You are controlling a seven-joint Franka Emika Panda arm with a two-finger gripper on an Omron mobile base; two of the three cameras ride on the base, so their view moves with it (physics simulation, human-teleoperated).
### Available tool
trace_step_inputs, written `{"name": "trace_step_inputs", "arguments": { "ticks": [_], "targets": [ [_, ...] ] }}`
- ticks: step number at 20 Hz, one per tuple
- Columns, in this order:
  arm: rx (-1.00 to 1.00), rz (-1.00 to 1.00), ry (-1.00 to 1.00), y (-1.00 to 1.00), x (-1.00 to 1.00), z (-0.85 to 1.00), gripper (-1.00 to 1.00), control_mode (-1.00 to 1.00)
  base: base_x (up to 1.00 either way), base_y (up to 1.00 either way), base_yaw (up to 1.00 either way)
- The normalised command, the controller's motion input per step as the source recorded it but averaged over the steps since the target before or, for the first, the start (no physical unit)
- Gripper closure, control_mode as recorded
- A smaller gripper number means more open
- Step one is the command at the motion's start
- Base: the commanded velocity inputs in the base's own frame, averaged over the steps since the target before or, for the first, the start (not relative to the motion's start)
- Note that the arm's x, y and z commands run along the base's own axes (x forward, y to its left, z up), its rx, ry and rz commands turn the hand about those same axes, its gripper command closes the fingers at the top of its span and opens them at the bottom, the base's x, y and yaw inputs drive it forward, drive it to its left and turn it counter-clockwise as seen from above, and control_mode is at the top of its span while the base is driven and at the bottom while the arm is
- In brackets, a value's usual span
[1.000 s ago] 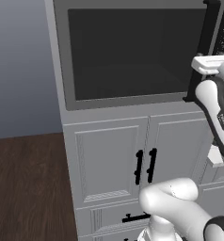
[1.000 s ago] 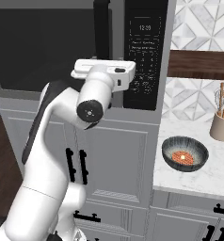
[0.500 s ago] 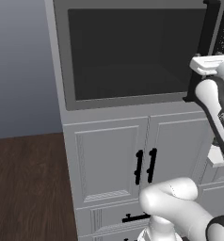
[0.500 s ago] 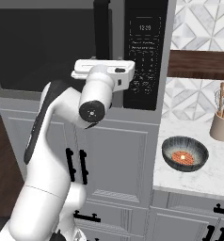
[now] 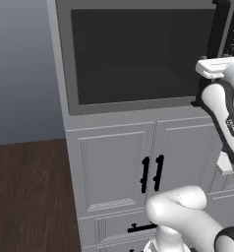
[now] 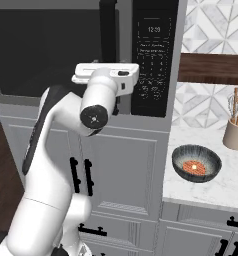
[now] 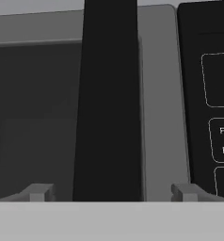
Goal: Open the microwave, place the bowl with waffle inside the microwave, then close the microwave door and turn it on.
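Observation:
The microwave [image 5: 65, 64] is closed, its microwave door [image 5: 138, 54] flush with the grey frame. The long black bar handle [image 7: 109, 103] runs up between my fingertips [image 7: 38, 192], one on each side, with a gap to the bar. My gripper [image 7: 111, 192] is open and holds nothing. In the right base view my hand [image 6: 107, 76] sits against the handle [image 6: 108, 35], left of the black button panel [image 6: 153, 55]. The bowl [image 6: 196, 163], dark and striped, stands on the counter to the right with the waffle [image 6: 193, 166] inside it.
Grey cabinet doors with short black handles [image 5: 151, 173] stand below the microwave. A utensil holder [image 6: 235, 132] stands at the back of the white counter [image 6: 226, 192], under a wooden shelf [image 6: 213, 67]. Dark wood floor [image 5: 25, 197] lies to the left.

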Motion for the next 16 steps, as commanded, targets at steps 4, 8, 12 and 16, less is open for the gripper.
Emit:
{"name": "trace_step_inputs", "arguments": {
  "ticks": [4,8,12,16],
  "targets": [
    [0.0,0.0,0.0,0.16,0.07,0.0,-1.0,-1.0,0.0,0.0,0.0],
    [0.0,0.0,0.0,0.04,0.23,0.03,-1.0,-1.0,0.0,0.0,0.0],
    [0.01,0.0,0.0,-0.04,0.28,0.02,-1.0,-1.0,0.0,0.0,0.0],
    [0.01,0.01,0.0,-0.14,0.3,0.01,-1.0,-1.0,0.0,0.0,0.0]
  ]
}}
